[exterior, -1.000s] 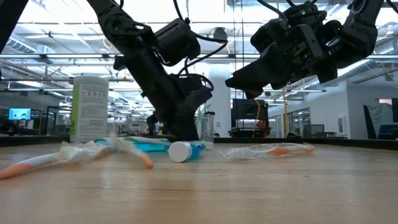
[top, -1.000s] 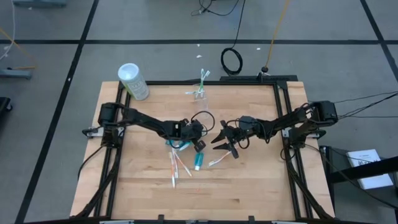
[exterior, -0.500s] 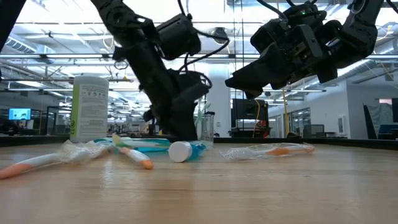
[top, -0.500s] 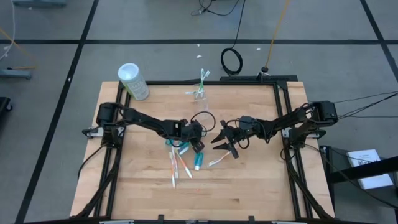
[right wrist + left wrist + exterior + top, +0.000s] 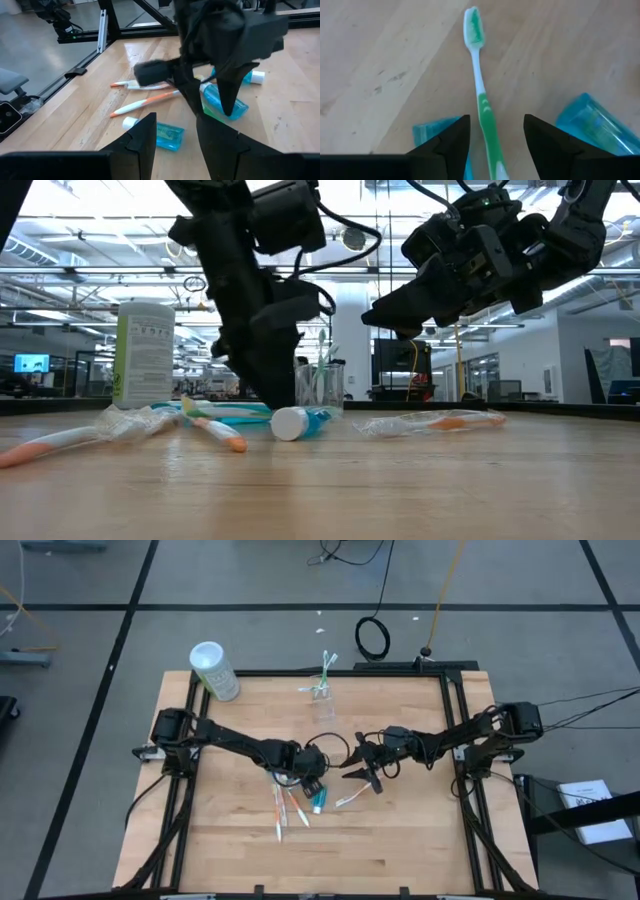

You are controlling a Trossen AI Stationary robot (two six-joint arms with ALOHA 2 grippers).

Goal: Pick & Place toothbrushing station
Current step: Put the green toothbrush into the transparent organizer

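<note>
Looking past the left end effector (image 5: 492, 137), its dark fingers spread and released, we see a slim white-and-green plastic toothbrush (image 5: 481, 90) lying flat on the pale wooden desk (image 5: 380, 60), bristles pointing away. Soft blue toothpaste tubes (image 5: 592, 122) flank it. We see the right end effector (image 5: 352, 766) hovering nearby, empty, fingers parted.

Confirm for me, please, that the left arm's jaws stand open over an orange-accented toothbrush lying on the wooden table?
Not quite: the toothbrush between the left gripper's open jaws is green and white, not orange, as the left wrist view shows. It does lie flat on the wooden table, with blue toothpaste tubes beside it.
</note>
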